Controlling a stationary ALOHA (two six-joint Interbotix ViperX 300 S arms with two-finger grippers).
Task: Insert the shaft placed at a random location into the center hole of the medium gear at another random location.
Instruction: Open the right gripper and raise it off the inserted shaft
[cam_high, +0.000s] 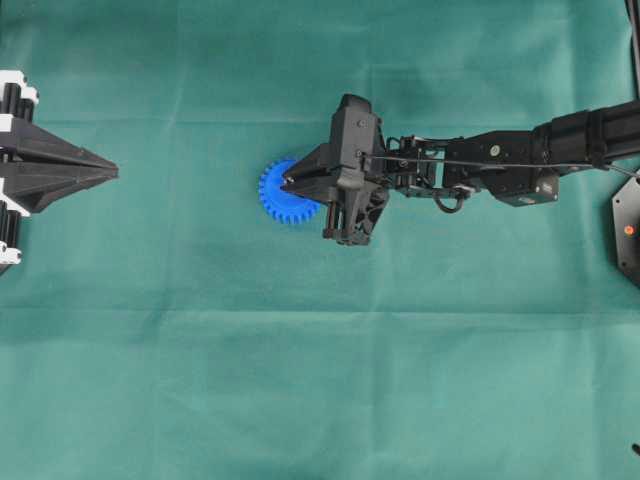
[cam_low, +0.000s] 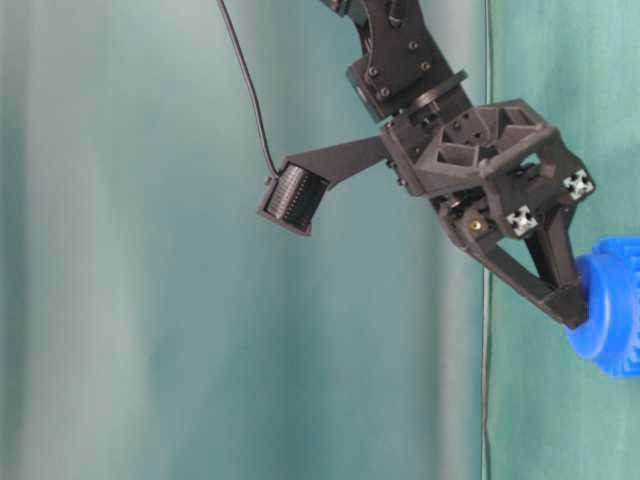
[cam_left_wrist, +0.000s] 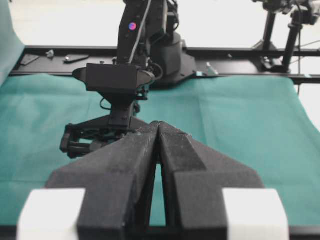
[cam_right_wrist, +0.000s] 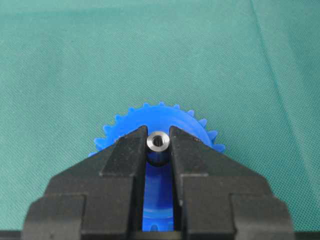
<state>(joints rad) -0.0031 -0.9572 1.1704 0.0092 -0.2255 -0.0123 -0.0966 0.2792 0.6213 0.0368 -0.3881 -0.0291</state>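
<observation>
The medium gear (cam_high: 281, 190) is bright blue with small teeth and lies flat on the green cloth near the middle; it also shows as the gear (cam_right_wrist: 162, 117) and the gear (cam_low: 612, 310). My right gripper (cam_right_wrist: 158, 137) is shut on the shaft (cam_right_wrist: 158, 141), a short silvery pin held upright between its fingertips, directly over the gear's face. The center hole is hidden under the shaft and the jaws. In the overhead view the right gripper (cam_high: 288, 182) covers the gear's right half. My left gripper (cam_high: 110, 170) rests at the far left, shut and empty, and the left gripper (cam_left_wrist: 159, 125) points toward the right arm.
A green cloth (cam_high: 320, 380) covers the whole table. The right arm (cam_high: 500, 165) stretches in from the right edge. A black base with a red light (cam_high: 628, 230) sits at the right border. A black rail (cam_left_wrist: 235, 52) runs along the far edge of the table.
</observation>
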